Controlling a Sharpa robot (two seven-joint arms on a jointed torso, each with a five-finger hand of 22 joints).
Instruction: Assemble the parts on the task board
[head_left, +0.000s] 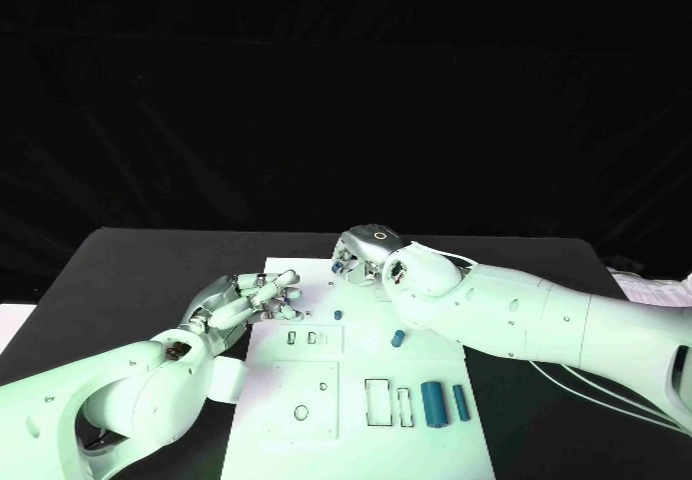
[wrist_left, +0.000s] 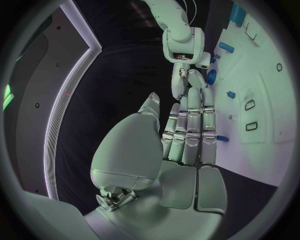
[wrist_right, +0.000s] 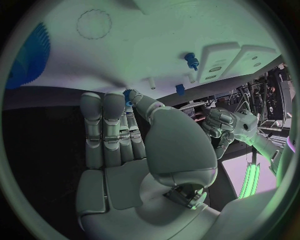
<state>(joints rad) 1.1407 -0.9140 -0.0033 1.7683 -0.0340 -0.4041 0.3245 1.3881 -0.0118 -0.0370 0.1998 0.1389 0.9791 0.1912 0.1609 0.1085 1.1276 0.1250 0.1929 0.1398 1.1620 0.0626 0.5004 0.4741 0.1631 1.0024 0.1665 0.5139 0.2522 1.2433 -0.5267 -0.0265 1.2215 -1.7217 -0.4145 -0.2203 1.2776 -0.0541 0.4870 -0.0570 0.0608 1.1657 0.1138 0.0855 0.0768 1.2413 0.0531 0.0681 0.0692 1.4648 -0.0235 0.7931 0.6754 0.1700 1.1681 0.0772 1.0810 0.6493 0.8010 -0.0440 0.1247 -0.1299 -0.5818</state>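
The white task board (head_left: 433, 455) lies mid-table. My right hand (head_left: 364, 252) is over its far end; its thumb and a finger pinch a small blue part (wrist_right: 129, 95), which also shows by the hand (head_left: 335, 268). My left hand (head_left: 253, 300) is at the board's left edge with its fingers stretched out toward the board and nothing in them. It also shows in the left wrist view (wrist_left: 187, 132). Loose blue parts lie on the board: a short peg (head_left: 338, 314), a stub (head_left: 398, 339) and two long bars (head_left: 431, 402). A blue toothed wheel (wrist_right: 28, 57) sits on the board near my right hand (wrist_right: 119, 135).
Rectangular slots (head_left: 378, 401) and a round hole (head_left: 300, 412) are cut in the board's near half. A blue peg (wrist_right: 190, 60) stands upright in the board. Black table (head_left: 130, 270) surrounds the board on all sides.
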